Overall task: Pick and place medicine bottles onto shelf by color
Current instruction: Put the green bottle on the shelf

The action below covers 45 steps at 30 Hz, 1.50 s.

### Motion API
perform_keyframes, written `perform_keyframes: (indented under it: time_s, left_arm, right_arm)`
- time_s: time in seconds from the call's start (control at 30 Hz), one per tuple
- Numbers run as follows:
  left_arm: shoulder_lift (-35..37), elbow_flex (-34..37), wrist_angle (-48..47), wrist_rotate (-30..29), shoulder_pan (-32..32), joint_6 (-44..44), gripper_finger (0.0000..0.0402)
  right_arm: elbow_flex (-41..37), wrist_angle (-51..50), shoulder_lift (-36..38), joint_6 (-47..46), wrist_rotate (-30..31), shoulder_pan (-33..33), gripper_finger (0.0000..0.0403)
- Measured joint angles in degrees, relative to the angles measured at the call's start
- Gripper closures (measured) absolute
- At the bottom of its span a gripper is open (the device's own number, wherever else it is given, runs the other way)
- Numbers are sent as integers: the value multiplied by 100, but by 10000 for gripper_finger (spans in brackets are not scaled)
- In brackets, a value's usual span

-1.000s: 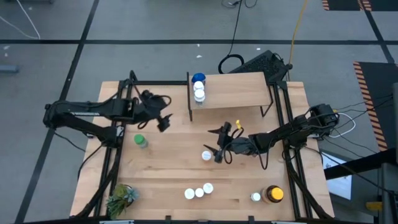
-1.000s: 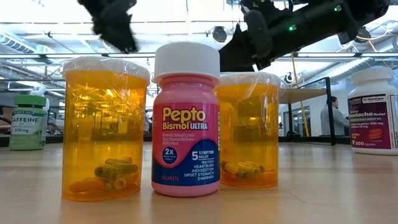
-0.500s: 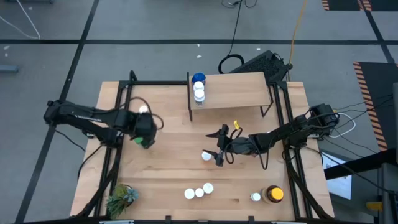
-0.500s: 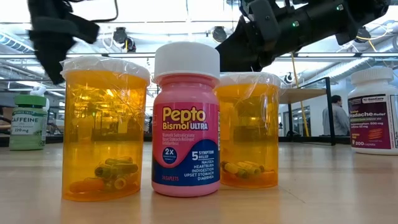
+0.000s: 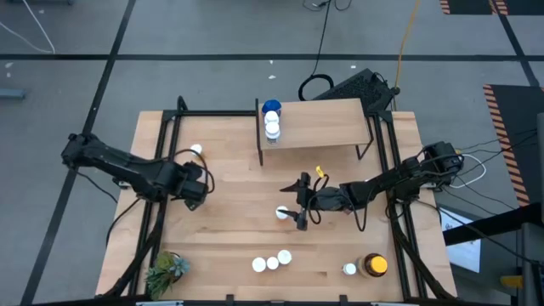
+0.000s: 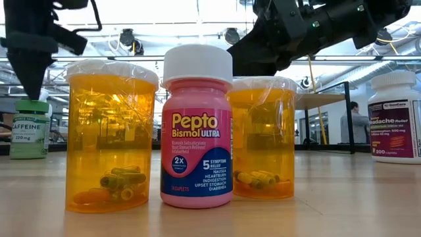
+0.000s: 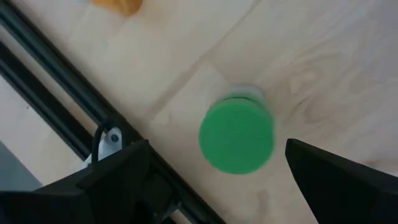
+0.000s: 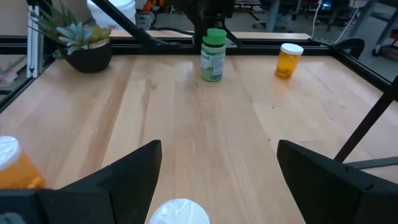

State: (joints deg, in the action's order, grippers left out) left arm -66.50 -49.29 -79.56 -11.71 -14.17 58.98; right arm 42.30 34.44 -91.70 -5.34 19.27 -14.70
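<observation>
Since a second ago the left gripper [image 7: 214, 168] has swung from near the shelf [image 5: 319, 124] down over the green-capped bottle [image 7: 237, 135], fingers spread wide, grasping nothing. Farther toward mid-table, the right gripper [image 8: 214, 180] hangs released above a white-capped bottle [image 5: 281, 212] before the shelf.

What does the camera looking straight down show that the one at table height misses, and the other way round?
Only the high view shows the shelf top with a blue-capped bottle and two white-capped bottles on it, the plant, and both arms whole: the left gripper above the green-capped bottle, the right gripper at a white-capped one.

Only the low view shows labels, such as the pink Pepto Bismol bottle, the capsules inside the orange bottles, and the room behind.

Both show that same front cluster of three bottles.
</observation>
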Motion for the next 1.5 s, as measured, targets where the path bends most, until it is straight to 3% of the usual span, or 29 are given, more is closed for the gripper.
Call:
perform_keyframes:
  time_s: [0.27,0.6,0.77,1.5]
  left_arm:
    - [2,364,693,299,130,-212,29]
    - [2,388,629,502,152,-136,166]
    - [2,388,630,281,152,-72,211]
    - [2,388,947,120,150,-143,234]
  right_arm:
    - [0,1,0,0,0,-2,90]
    - [0,0,0,0,4,-2,90]
    - [0,0,0,0,7,-2,90]
    - [0,-26,0,-1,9,-2,90]
